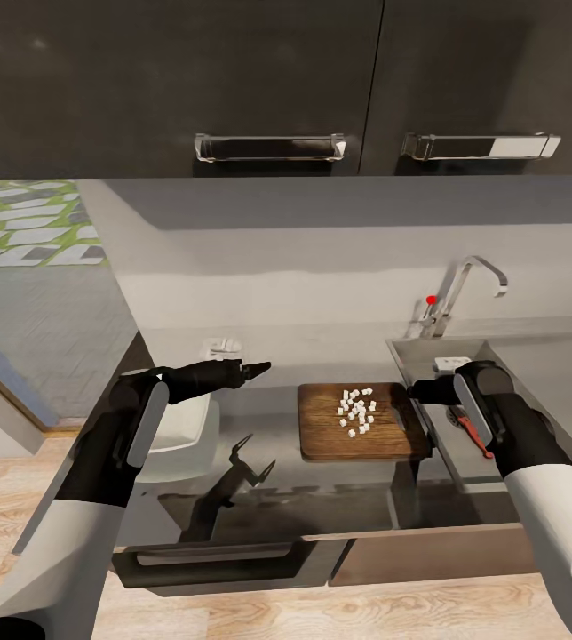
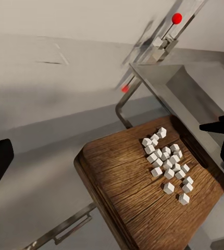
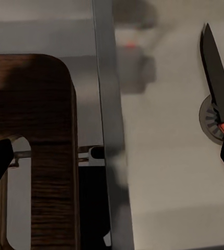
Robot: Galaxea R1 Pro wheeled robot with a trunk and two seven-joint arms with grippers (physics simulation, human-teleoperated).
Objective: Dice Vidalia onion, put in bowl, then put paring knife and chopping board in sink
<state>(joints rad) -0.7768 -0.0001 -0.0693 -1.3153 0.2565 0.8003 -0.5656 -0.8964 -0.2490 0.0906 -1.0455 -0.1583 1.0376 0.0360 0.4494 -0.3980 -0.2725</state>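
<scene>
The dark brown chopping board (image 1: pixel 321 431) lies on the glossy countertop (image 1: pixel 268 413) just left of the sink (image 1: pixel 544 373), with a heap of white diced onion (image 1: pixel 357 412) (image 2: pixel 166 164) on it. The paring knife (image 3: pixel 220 94) rests inside the basin with its dark blade over the drain, and its red handle (image 1: pixel 472 433) peeks out beside my right forearm. My right gripper (image 1: pixel 415 389) hovers open over the board's slotted end (image 3: pixel 49 156) at the sink's rim. My left gripper (image 1: pixel 258 369) is open above the counter, left of the board. The white bowl (image 1: pixel 184 427) sits partly under my left arm.
A chrome faucet (image 1: pixel 468 289) with a red-tipped lever (image 1: pixel 431 300) stands behind the sink. A small white object (image 1: pixel 453 363) lies at the basin's back corner. Dark wall cabinets with chrome handles (image 1: pixel 268 147) hang overhead. A drawer handle (image 1: pixel 210 556) runs along the counter's front.
</scene>
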